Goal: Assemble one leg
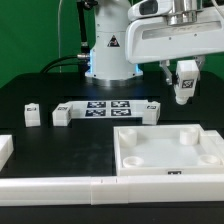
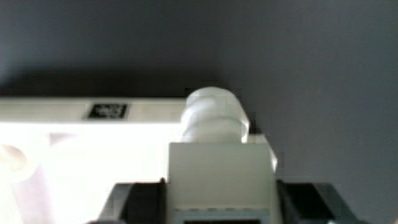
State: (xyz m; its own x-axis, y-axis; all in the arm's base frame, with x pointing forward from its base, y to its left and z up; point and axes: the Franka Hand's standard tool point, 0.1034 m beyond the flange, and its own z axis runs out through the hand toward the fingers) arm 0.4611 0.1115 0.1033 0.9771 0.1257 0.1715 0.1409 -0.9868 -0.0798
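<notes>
Leg (image 1: 184, 90) in the tool (image 1: 185, 75) grip

This is a robot lab. A big white robot arm (image 1: 108, 45) with a triangle sticker (image 1: 112, 43) stands at the back of a plain black table (image 1: 40, 135). Behind it is a flat green backdrop (image 1: 30, 40). The marker board (image 1: 110, 108) lies flat on the table, covered in black-and-white square tags like the ones cameras read. Small white plastic blocks (image 1: 32, 113) lie beside it, and a white panel (image 1: 165, 150) and long white strips (image 1: 50, 185) sit near the front. The gripper (image 1: 184, 68) holds the leg (image 1: 183, 90), a small white post.
</notes>
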